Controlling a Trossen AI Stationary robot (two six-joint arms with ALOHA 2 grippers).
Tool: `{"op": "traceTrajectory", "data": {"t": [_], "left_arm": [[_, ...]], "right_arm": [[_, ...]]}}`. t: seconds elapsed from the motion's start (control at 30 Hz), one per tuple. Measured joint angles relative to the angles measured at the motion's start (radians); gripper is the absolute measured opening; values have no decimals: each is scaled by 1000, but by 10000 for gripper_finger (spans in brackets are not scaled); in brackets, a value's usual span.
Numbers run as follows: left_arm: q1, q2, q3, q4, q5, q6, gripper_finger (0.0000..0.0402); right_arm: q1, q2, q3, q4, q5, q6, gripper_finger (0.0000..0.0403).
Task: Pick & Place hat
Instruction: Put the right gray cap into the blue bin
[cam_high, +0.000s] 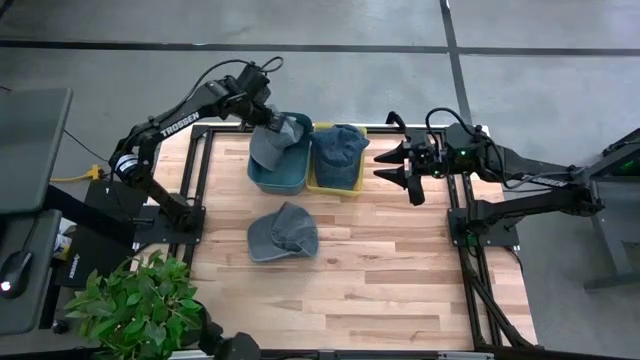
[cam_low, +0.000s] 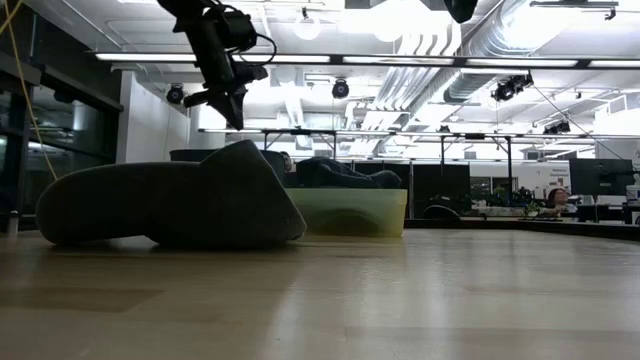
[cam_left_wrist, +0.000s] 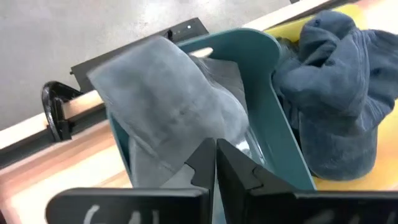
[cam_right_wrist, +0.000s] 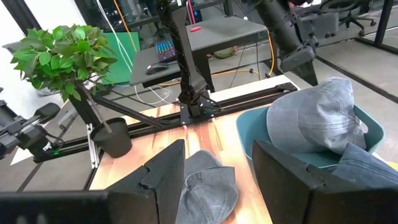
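A soft grey cloth hat (cam_high: 272, 139) sits in the teal plastic bin (cam_high: 281, 178), leaning on the bin's far wall. Its brim hangs down inside toward the near wall. The left claw (cam_high: 266, 112) is just above the bin's far edge, fingers (cam_left_wrist: 208, 163) pressed together and holding the hat. The right claw (cam_high: 392, 166) waits spread open, off past the yellow bin (cam_high: 336, 186) beside the teal one. A second grey hat (cam_high: 282, 233) lies flat on the wooden tabletop (cam_high: 400, 270), near the teal bin, brim pointing away from the bin.

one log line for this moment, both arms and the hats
left gripper: shut on grey hat, over teal bin | grey hat: draped in teal bin | right gripper: open, waiting beside yellow bin | second grey hat: on table
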Motion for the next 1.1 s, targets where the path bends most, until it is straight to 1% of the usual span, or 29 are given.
{"op": "traceTrajectory", "data": {"t": [0.1,0.33,0.43,0.57,0.67,0.83,0.97,1.1], "left_arm": [[-19,0,-1,-10,-18,-6,3],[-32,0,-46,-3,-27,-17,1],[-30,1,-72,-3,-62,-18,1],[-30,1,-88,-4,-144,-22,1],[-30,1,-96,-4,-175,-32,0],[-30,1,-122,-3,-188,-38,0],[-30,14,-147,-3,-227,-66,0],[-30,28,-163,-2,-226,-69,0]], "right_arm": [[0,0,0,0,0,0,181],[0,0,0,0,0,0,181],[0,0,0,0,0,1,181],[0,0,0,0,0,1,181],[0,0,0,0,0,2,181],[0,0,0,0,0,12,181],[0,0,0,0,0,12,181],[0,0,0,0,0,12,181]]}}
